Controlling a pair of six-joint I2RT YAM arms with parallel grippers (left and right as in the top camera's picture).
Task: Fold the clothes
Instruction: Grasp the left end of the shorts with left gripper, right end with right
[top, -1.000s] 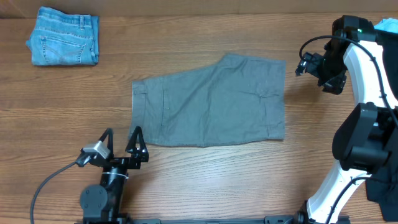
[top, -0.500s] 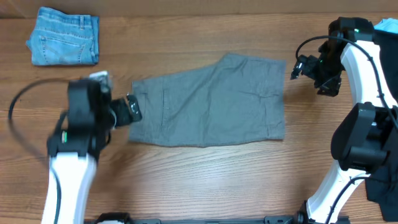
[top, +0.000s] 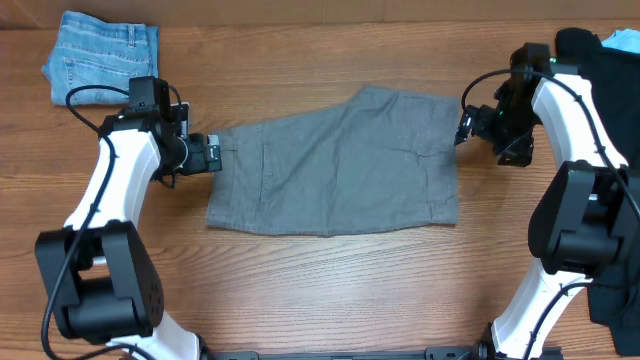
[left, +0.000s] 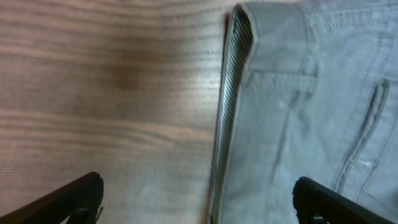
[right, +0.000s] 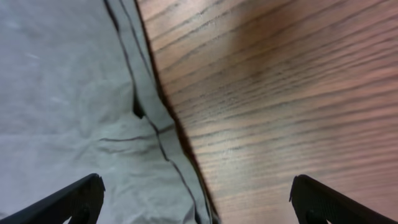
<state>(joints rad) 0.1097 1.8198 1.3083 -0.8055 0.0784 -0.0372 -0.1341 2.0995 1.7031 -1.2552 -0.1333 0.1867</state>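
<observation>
Shorts (top: 335, 165) lie flat; left gripper (left: 199, 204) and right gripper (right: 196, 202) gape wide, fingertips (left: 74, 196) mostly cropped.

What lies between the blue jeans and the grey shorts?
In the overhead view: wooden table, crossed by the left arm, the left tool at the edge of the shorts.
</observation>
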